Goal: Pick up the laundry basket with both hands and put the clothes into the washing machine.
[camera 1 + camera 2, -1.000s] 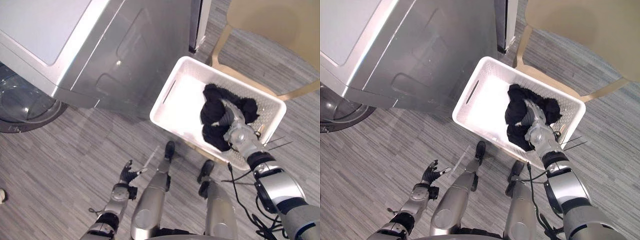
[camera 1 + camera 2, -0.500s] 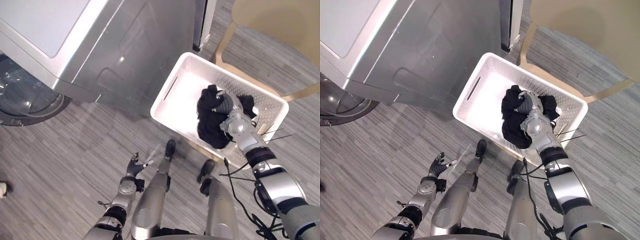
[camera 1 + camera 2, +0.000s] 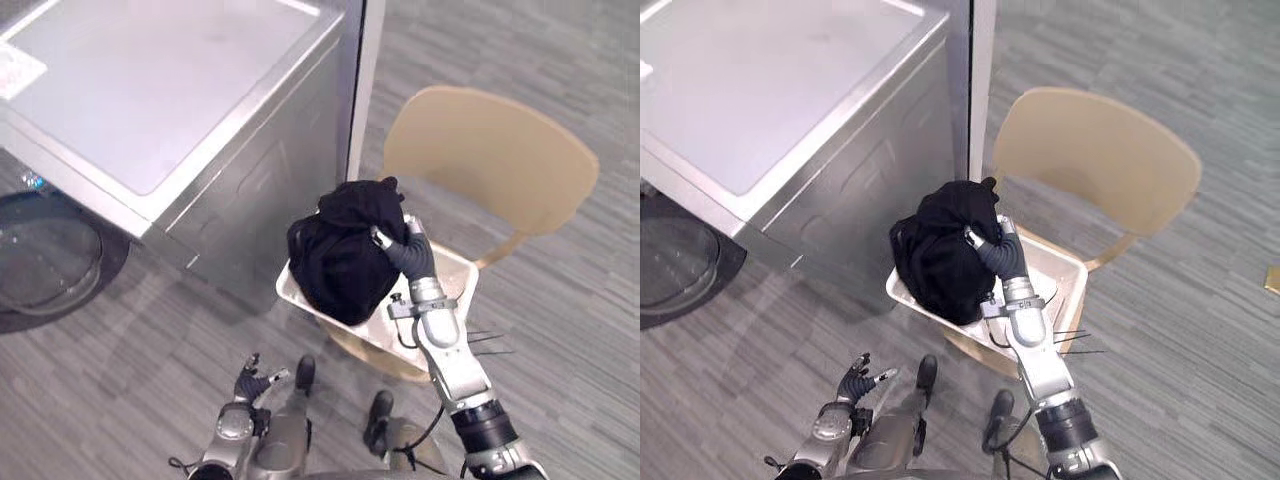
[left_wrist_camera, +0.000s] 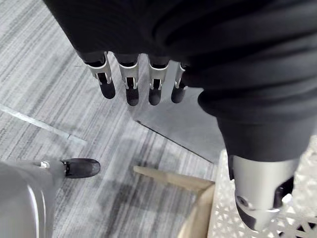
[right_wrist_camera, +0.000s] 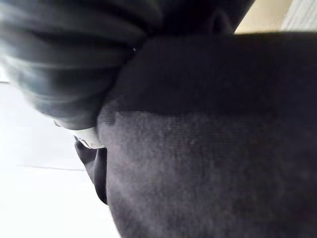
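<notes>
left eye view: right robot hand [image 3: 405, 255] clamped on the black clothes [image 3: 335, 260], bundle bunched over the white laundry basket [image 3: 458, 283] on the chair [image 3: 490, 160]. washing machine [image 3: 170, 100] at ten o'clock, its door [image 3: 45, 260] at nine. left wrist view: left robot hand [image 4: 130, 82] loose, fingers straight, empty. unloading step. next, i reckon, carry the bundle towards nine o'clock, round to that door.

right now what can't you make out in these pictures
- Basket floor: hidden in both eye views by the clothes that the right hand holds up, so anything left below can't be told.
- Washer drum: hidden under its own top in the eye views. Its door is cut off by the left edge.
- Right wrist view: the clothes block what lies past them.
</notes>
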